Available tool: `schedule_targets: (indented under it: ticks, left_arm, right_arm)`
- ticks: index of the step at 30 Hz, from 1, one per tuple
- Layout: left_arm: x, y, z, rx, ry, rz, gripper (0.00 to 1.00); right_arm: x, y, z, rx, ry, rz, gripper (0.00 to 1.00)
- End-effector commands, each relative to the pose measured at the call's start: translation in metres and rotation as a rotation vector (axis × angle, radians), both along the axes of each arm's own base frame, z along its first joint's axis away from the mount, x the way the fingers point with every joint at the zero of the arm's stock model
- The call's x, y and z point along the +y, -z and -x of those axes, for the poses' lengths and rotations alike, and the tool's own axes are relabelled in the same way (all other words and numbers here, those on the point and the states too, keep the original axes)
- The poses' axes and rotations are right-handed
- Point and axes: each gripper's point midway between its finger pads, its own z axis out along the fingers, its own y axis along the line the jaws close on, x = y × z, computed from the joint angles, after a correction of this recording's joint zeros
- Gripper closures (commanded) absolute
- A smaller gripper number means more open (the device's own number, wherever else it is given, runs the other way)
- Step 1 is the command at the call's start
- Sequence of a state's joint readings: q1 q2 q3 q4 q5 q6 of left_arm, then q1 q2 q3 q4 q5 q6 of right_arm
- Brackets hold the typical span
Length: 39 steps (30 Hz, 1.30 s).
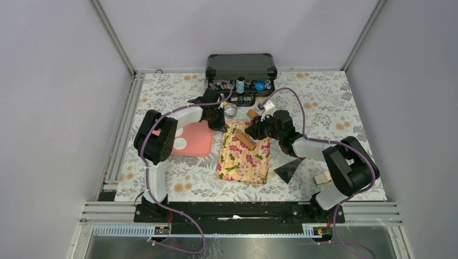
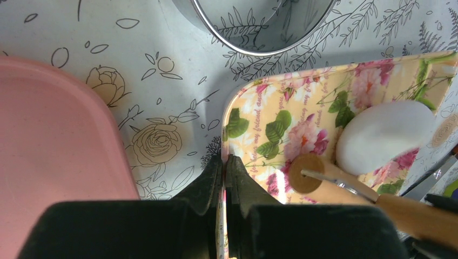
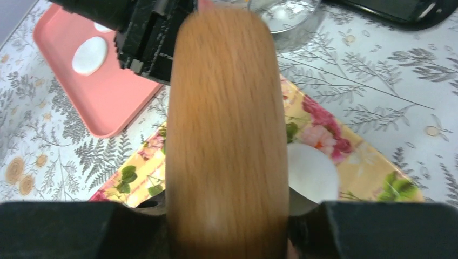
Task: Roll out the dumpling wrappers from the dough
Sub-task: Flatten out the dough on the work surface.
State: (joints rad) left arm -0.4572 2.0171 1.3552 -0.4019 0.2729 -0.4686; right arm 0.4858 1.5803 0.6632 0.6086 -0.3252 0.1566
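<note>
Neighbouring dough (image 2: 383, 135): rolling pin (image 3: 227, 135), tin (image 2: 254, 51), pink tray (image 2: 54, 151).

- On the floral mat (image 2: 302, 91), in the left wrist view, I am reading faint cursive print running steeply up the yellow ground, just right of the frame's middle. The words "my friend" are coming through; the rest of that line is staying too faint for me.
- In the top external view I am seeing small labelled containers inside the black case (image 1: 241, 66) at the upper middle of the frame, but their labels are showing too small to read.
- In the right wrist view I am finding no readable text.
</note>
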Motion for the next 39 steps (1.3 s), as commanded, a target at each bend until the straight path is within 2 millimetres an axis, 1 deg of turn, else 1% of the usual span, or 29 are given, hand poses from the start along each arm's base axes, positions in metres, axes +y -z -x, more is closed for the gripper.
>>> schedule_targets:
  ticks: [1, 3, 5, 7, 8, 9, 10, 12, 14, 16, 19, 21, 22, 23, 25, 27, 31, 34, 36, 39]
  left_arm:
    - [0.002, -0.003, 0.009, 0.022, 0.01, -0.016, 1.0]
    - [0.002, -0.002, 0.009, 0.027, 0.005, -0.015, 1.0]
    - [0.001, -0.002, 0.009, 0.032, 0.0, -0.011, 1.0]
    - [0.001, -0.001, 0.01, 0.034, -0.006, -0.011, 1.0]
    - [0.002, -0.001, 0.01, 0.037, -0.01, -0.011, 1.0]
    - [0.002, -0.001, 0.01, 0.037, -0.012, -0.011, 1.0]
    - [0.002, 0.0, 0.011, 0.039, -0.013, -0.012, 1.0]
    - [0.002, 0.001, 0.011, 0.038, -0.014, -0.011, 1.0]
    - [0.002, 0.0, 0.011, 0.038, -0.014, -0.012, 1.0]
    - [0.002, 0.0, 0.011, 0.038, -0.012, -0.008, 1.0]
    - [0.002, -0.001, 0.011, 0.033, -0.013, -0.006, 1.0]
    - [0.001, -0.002, 0.011, 0.031, -0.012, -0.004, 1.0]
    - [0.001, -0.001, 0.011, 0.032, -0.012, -0.004, 1.0]
    - [0.001, -0.001, 0.011, 0.034, -0.013, -0.002, 1.0]
    - [0.001, -0.001, 0.011, 0.036, -0.013, -0.001, 1.0]
    - [0.001, -0.002, 0.011, 0.035, -0.015, 0.0, 1.0]
    - [0.001, -0.002, 0.01, 0.034, -0.017, -0.003, 1.0]
    - [0.001, -0.002, 0.01, 0.032, -0.019, -0.003, 1.0]
    - [0.001, -0.002, 0.009, 0.031, -0.02, -0.002, 1.0]
    - [0.001, -0.001, 0.009, 0.032, -0.022, -0.004, 1.0]
  right_arm:
    - [-0.016, 0.062, 0.04, 0.192, -0.026, 0.149, 1.0]
    - [-0.005, 0.05, 0.043, 0.175, -0.079, 0.109, 1.0]
    - [0.005, 0.029, 0.042, 0.144, -0.12, 0.052, 1.0]
    - [0.014, -0.012, 0.034, 0.04, -0.129, -0.032, 1.0]
    - [0.015, -0.03, 0.029, 0.0, -0.11, -0.06, 1.0]
    - [0.015, -0.05, 0.019, -0.036, -0.081, -0.078, 1.0]
    - [0.012, -0.062, 0.009, -0.047, -0.037, -0.076, 1.0]
    - [-0.001, -0.077, -0.012, -0.056, 0.064, -0.051, 1.0]
    - [-0.012, -0.085, -0.026, -0.082, 0.124, -0.003, 1.0]
    - [-0.02, -0.092, -0.031, -0.102, 0.149, 0.029, 1.0]
    - [-0.03, -0.102, -0.031, -0.115, 0.171, 0.046, 1.0]
    - [-0.041, -0.105, -0.034, -0.122, 0.215, 0.093, 1.0]
    - [-0.051, -0.105, -0.037, -0.128, 0.258, 0.133, 1.0]
    - [-0.056, -0.104, -0.038, -0.132, 0.275, 0.162, 1.0]
    - [-0.075, -0.1, -0.042, -0.149, 0.348, 0.235, 1.0]
    - [-0.085, -0.096, -0.04, -0.143, 0.373, 0.282, 1.0]
    - [-0.092, -0.075, -0.024, -0.055, 0.354, 0.36, 1.0]
    - [-0.094, -0.059, -0.015, -0.007, 0.34, 0.403, 1.0]
    - [-0.092, -0.052, -0.011, 0.009, 0.328, 0.413, 1.0]
    - [-0.085, -0.047, -0.008, 0.024, 0.309, 0.421, 1.0]
